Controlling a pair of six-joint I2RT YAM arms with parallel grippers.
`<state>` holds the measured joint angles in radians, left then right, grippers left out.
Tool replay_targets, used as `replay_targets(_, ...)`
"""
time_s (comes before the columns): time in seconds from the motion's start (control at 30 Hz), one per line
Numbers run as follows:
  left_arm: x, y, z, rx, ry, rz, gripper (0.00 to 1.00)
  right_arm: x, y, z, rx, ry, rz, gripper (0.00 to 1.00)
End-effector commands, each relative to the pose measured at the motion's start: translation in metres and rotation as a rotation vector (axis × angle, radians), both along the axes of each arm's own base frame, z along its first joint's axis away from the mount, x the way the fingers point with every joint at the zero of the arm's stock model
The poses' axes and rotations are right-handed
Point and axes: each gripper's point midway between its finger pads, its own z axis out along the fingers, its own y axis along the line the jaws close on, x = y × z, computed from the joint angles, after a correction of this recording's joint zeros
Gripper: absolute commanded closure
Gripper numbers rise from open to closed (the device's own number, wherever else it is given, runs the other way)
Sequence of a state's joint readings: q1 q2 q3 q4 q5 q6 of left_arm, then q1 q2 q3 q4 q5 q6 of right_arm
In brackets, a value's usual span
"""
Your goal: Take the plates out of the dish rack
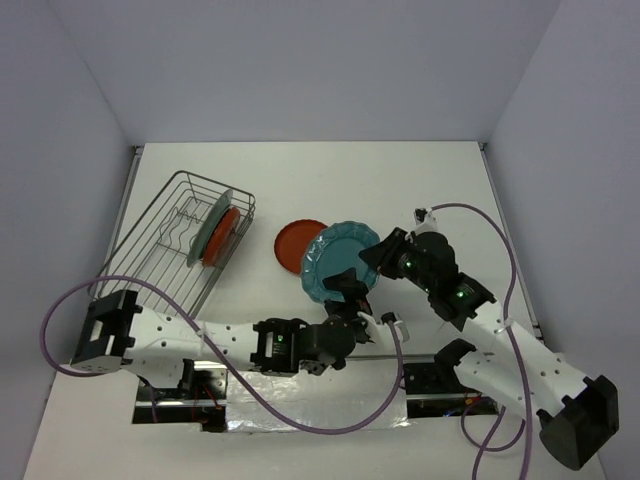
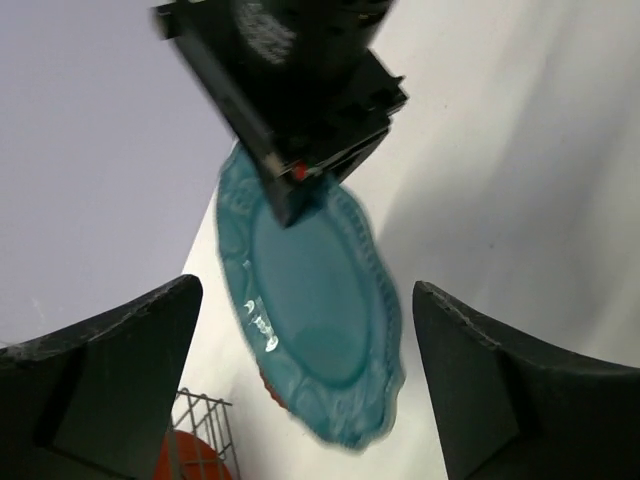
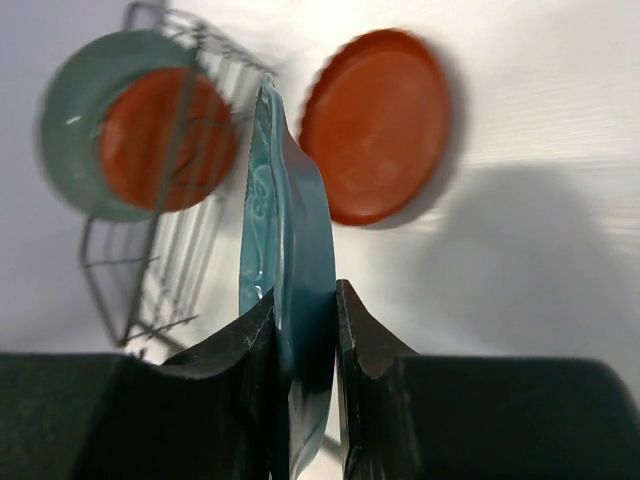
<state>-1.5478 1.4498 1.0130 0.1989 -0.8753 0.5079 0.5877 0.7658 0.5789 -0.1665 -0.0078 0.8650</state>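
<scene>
Now, right tool [image 3: 305, 300]: clenched on the teal plate [image 3: 285, 230], gripping its rim.
Left tool [image 2: 305, 300]: released, jaws wide, facing that plate.
Plate position: held nearly level near flat red-orange plate [image 3: 378, 125].
Dish rack [image 1: 170, 235]: two plates [image 1: 222, 235] upright inside.

Qty — 2 red-orange plates [image 1: 298, 243], 1 teal plate [image 1: 335, 262], 1 grey-teal plate [image 1: 209, 229], 1 dish rack [image 1: 158, 240].

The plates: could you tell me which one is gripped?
The teal scalloped plate: the right gripper clamps its rim; no gripper touches the others.
</scene>
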Motion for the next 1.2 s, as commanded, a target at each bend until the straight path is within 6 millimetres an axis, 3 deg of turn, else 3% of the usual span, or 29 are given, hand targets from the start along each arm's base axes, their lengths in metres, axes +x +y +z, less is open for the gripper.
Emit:
replay_targets(0.0, 0.006, 0.002, 0.044, -0.203, 0.081, 0.001, 0.0, 0.032, -0.003, 0.074, 0.12, -0.232, -0.012, 1.0)
replay_targets(0.13, 0.012, 0.017, 0.053, -0.282, 0.17, 0.001, 0.0, 0.064, -0.027, 0.078, 0.121, -0.216, -0.054, 1.0)
replay_targets(0.27, 0.023, 0.032, 0.05, -0.347, 0.286, 0.008, 0.0, 0.092, -0.049, 0.085, 0.145, -0.238, -0.044, 1.0)
replay_targets(0.37, 0.025, 0.038, 0.042, -0.391, 0.366, -0.031, 0.0, 0.113, -0.066, 0.098, 0.156, -0.273, -0.041, 1.0)
replay_targets(0.43, 0.022, 0.04, 0.037, -0.417, 0.393, -0.05, 0.0, 0.132, -0.082, 0.094, 0.153, -0.265, -0.073, 1.0)
replay_targets(0.47, 0.022, 0.042, 0.034, -0.427, 0.402, -0.046, 0.01, 0.14, -0.092, 0.104, 0.152, -0.318, -0.091, 1.0)
replay_targets(0.5, 0.019, 0.041, 0.029, -0.44, 0.425, -0.058, 0.0, 0.151, -0.104, 0.099, 0.147, -0.316, -0.12, 1.0)
replay_targets(0.53, 0.018, 0.04, 0.026, -0.447, 0.434, -0.068, 0.0, 0.158, -0.109, 0.109, 0.145, -0.363, -0.132, 1.0)
replay_targets(0.57, 0.016, 0.041, 0.013, -0.433, 0.448, -0.072, 0.0, 0.163, -0.115, 0.112, 0.142, -0.375, -0.149, 1.0)
replay_targets(0.6, 0.016, 0.039, 0.014, -0.46, 0.445, -0.083, 0.0, 0.173, -0.127, 0.107, 0.136, -0.367, -0.182, 1.0)
replay_targets(0.63, 0.017, 0.038, 0.011, -0.501, 0.476, -0.061, 0.01, 0.181, -0.133, 0.118, 0.133, -0.396, -0.201, 1.0)
replay_targets(0.7, 0.029, 0.046, -0.001, -0.539, 0.485, 0.052, 0.01, 0.195, -0.143, 0.117, 0.129, -0.4, -0.214, 1.0)
replay_targets(0.77, 0.033, 0.049, -0.013, -0.526, 0.524, 0.107, 0.01, 0.207, -0.153, 0.13, 0.124, -0.443, -0.226, 1.0)
replay_targets(0.8, 0.035, 0.046, -0.017, -0.499, 0.524, 0.121, 0.01, 0.219, -0.156, 0.118, 0.125, -0.42, -0.228, 1.0)
replay_targets(0.83, 0.036, 0.048, -0.021, -0.483, 0.524, 0.136, 0.01, 0.227, -0.159, 0.126, 0.124, -0.434, -0.23, 1.0)
replay_targets(0.9, 0.037, 0.05, -0.025, -0.471, 0.515, 0.14, 0.0, 0.242, -0.164, 0.115, 0.123, -0.403, -0.243, 1.0)
replay_targets(1.0, 0.039, 0.056, -0.024, -0.479, 0.492, 0.152, 0.0, 0.267, -0.168, 0.09, 0.127, -0.366, -0.23, 1.0)
replay_targets(1.03, 0.042, 0.061, -0.023, -0.488, 0.478, 0.179, 0.01, 0.278, -0.169, 0.073, 0.129, -0.34, -0.224, 1.0)
replay_targets(1.13, 0.041, 0.067, -0.017, -0.516, 0.479, 0.18, 0.01, 0.289, -0.168, 0.056, 0.133, -0.339, -0.2, 1.0)
replay_targets(1.17, 0.04, 0.069, -0.018, -0.529, 0.478, 0.177, 0.01, 0.294, -0.169, 0.041, 0.135, -0.315, -0.2, 1.0)
